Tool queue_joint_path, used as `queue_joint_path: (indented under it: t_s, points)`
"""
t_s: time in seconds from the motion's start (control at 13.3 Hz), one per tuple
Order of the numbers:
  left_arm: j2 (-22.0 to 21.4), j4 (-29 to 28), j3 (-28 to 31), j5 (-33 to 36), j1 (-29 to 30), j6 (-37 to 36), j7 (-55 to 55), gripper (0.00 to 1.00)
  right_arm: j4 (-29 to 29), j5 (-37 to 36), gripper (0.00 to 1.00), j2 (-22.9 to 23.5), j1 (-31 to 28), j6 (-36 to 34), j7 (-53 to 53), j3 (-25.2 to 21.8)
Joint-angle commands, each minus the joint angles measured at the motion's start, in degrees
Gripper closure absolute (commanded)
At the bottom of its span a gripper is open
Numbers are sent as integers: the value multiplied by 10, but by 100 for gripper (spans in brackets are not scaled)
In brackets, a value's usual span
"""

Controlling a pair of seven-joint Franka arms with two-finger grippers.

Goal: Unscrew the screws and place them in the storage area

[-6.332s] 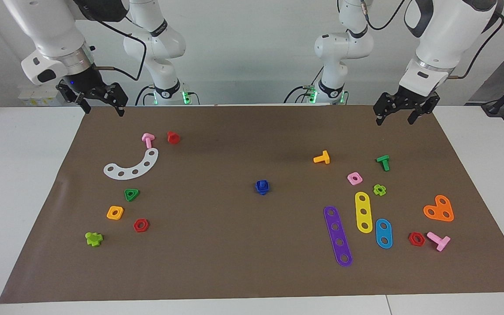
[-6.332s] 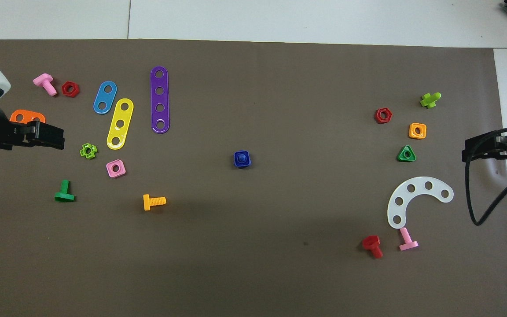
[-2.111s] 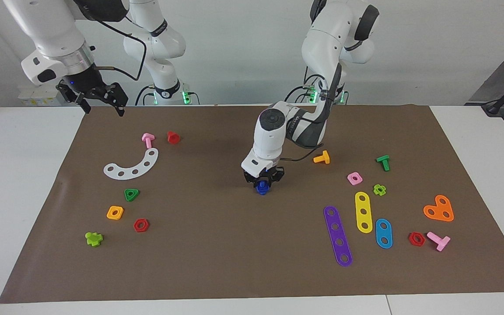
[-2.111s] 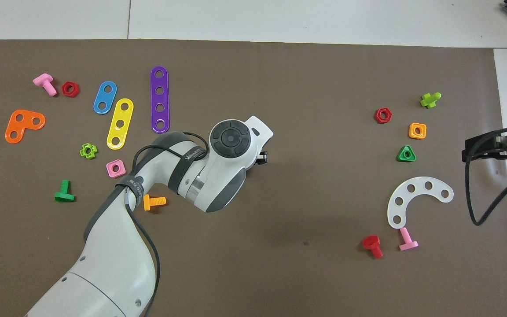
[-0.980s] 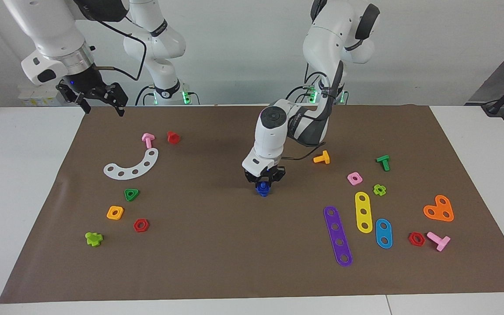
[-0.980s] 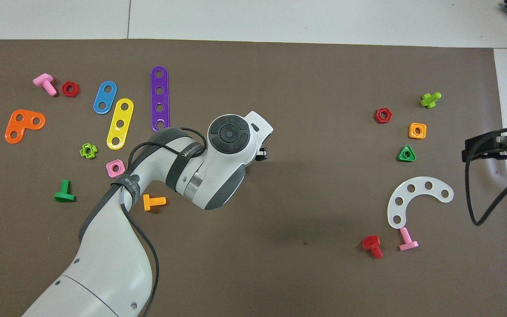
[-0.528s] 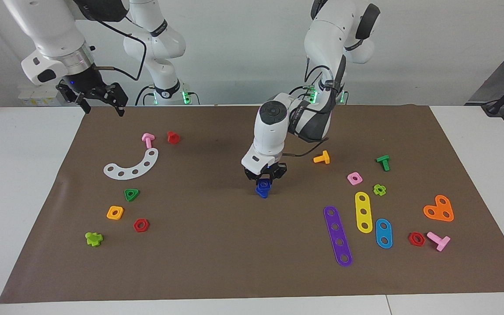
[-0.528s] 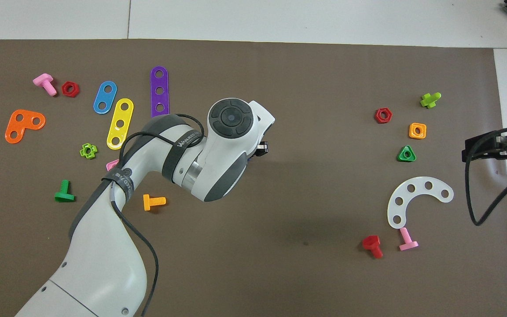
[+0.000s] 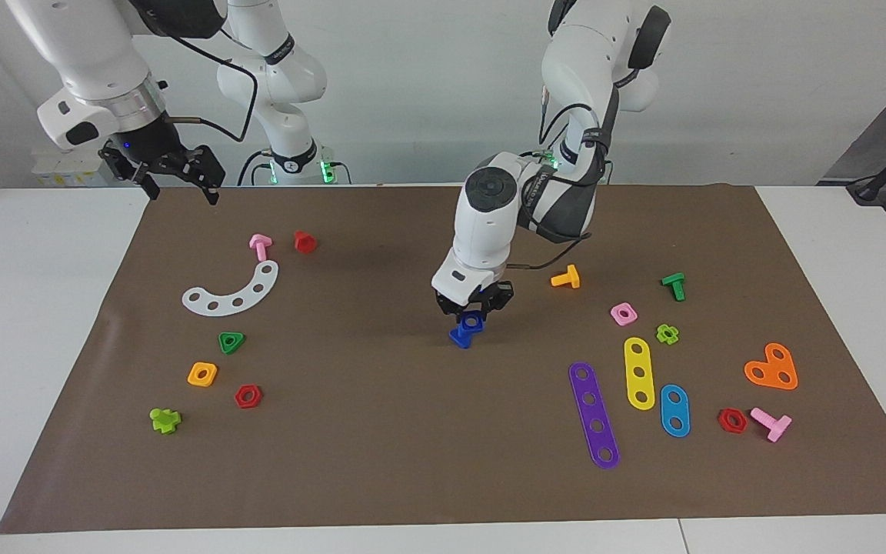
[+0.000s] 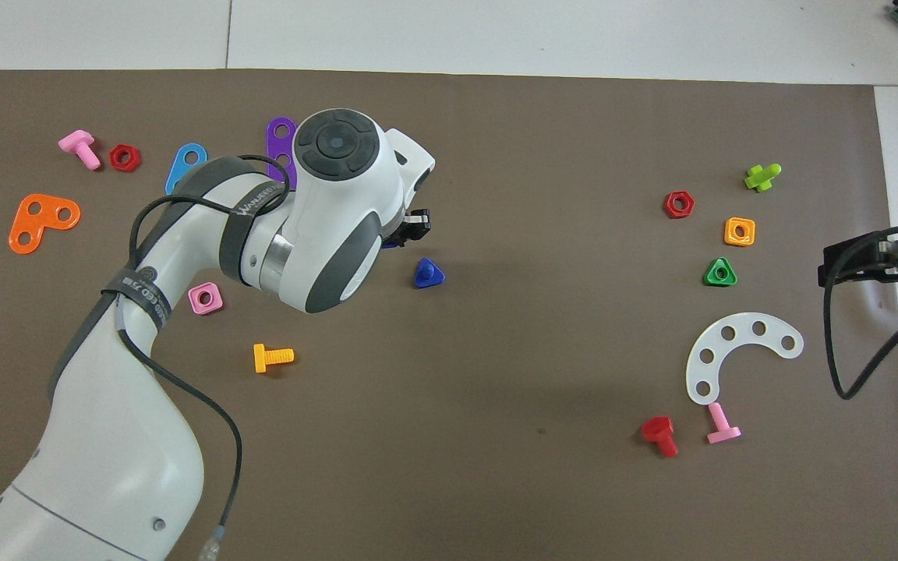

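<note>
The blue square nut (image 9: 474, 321) sits between my left pincer's (image 9: 474, 311) fingers, lifted off the brown mat, its round hole showing in the facing view; from overhead my own wrist hides nearly all of it. Just below my pincer lies the dark-blue bolt (image 9: 458, 337), free of the nut and resting on the mat. Its triangular head (image 10: 428, 274) is plain from overhead, with a small round stub at its middle. In the facing view the nut and the bolt look close enough to touch, but I cannot tell whether they do.
</note>
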Motion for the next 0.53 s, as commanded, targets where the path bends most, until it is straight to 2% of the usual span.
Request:
queue_joint_path:
  t_s: [0.0, 0.38, 0.45]
  points:
    - [-31, -39, -3, -7, 45, -13, 75, 79, -12, 2, 0, -13, -3, -6, -6, 3]
    - [-77, -146, -4, -10, 123, 1, 234, 79, -19, 3, 0, -16, 2, 2, -11, 5]
    - [-84, -166, -4, -10, 135, 9, 255, 79, -17, 3, 0, -11, 8, 36, -11, 4]
